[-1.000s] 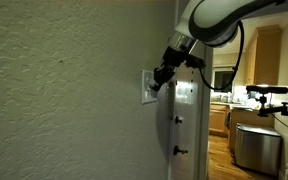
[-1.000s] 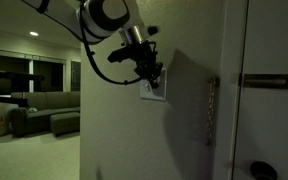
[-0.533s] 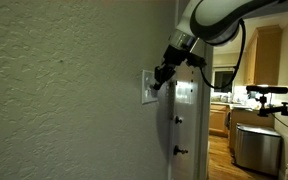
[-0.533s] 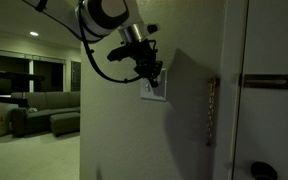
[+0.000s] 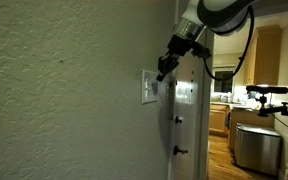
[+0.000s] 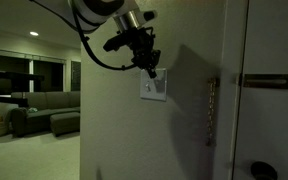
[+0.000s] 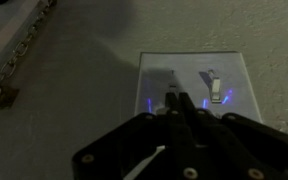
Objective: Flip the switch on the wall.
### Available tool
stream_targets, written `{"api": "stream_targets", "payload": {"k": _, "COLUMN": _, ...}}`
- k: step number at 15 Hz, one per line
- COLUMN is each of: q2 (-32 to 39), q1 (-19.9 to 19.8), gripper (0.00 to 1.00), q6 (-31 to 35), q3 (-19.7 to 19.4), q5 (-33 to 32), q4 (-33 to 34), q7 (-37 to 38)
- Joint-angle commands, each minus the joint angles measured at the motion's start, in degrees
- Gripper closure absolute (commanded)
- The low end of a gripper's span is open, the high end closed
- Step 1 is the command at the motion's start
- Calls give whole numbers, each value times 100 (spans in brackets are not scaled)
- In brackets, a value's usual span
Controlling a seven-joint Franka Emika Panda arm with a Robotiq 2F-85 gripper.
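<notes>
In the wrist view the hand (image 7: pixel 173 99) fills the lower half of the picture. Its two dark fingers (image 7: pixel 181 112) are pressed together with no gap, and their tips lie over the lower end of the left toggle (image 7: pixel 165 77). The picture does not show whether they touch it.

The switch plate (image 7: pixel 194 62) is a pale, two-gang rectangle mounted flat on the textured wall (image 7: pixel 74 95). It has a second toggle (image 7: pixel 213 85) to the right, and small violet glints show low on its face. Only this view separates the two toggles, but it is too dim to tell which way either is thrown. It also shows a chain (image 7: pixel 19 55) running along the upper left.

In both exterior views the hand (image 5: pixel 164 67) (image 6: pixel 150 69) comes in from above with its tip at the upper part of the plate (image 5: pixel 148 89) (image 6: pixel 155 89). An exterior view shows the plate edge-on beside a white door (image 5: pixel 186 130), with kitchen cabinets (image 5: pixel 269 55) and a steel bin (image 5: pixel 256 148) beyond it. Another exterior view shows the plate face-on, with the chain (image 6: pixel 210 105) hanging to its right and a sofa (image 6: pixel 44 112) far off in a dim room.
</notes>
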Motion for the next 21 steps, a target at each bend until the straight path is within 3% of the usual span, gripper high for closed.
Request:
{"api": "stream_targets", "payload": {"k": 1, "q2": -355, "q1": 59, "gripper": 93, "q6": -358, "q3": -52, "q5": 36, "q4": -17, "q7": -168}}
{"api": "stream_targets", "payload": {"k": 5, "q2": -418, "q1": 67, "gripper": 92, "q6": -584, "q3": -61, "q5": 92, "q4": -112, "q7": -168}}
{"api": "stream_targets", "payload": {"k": 7, "q2": -433, "q1": 69, "gripper": 67, "q6": -716, "q3": -69, "q5": 142, "q4": -230, "q7": -169}}
{"api": "stream_targets", "payload": {"k": 16, "q2": -744, "q1": 17, "gripper": 11, "q6": -1290, "q3": -128, "q5": 178, "q4": -1369, "q7": -35}}
{"api": "stream_targets", "payload": {"k": 18, "q2": -853, "q1": -5, "gripper": 1, "q6": -1353, "q3": -133, "q5": 117, "q4": -1699, "q7": 79}}
{"api": "stream_targets", "payload": {"k": 21, "q2": -1052, "q1": -13, "gripper": 0, "q6": -1407, "q3": -127, "q5": 67, "q4": -2125, "q7": 210}}
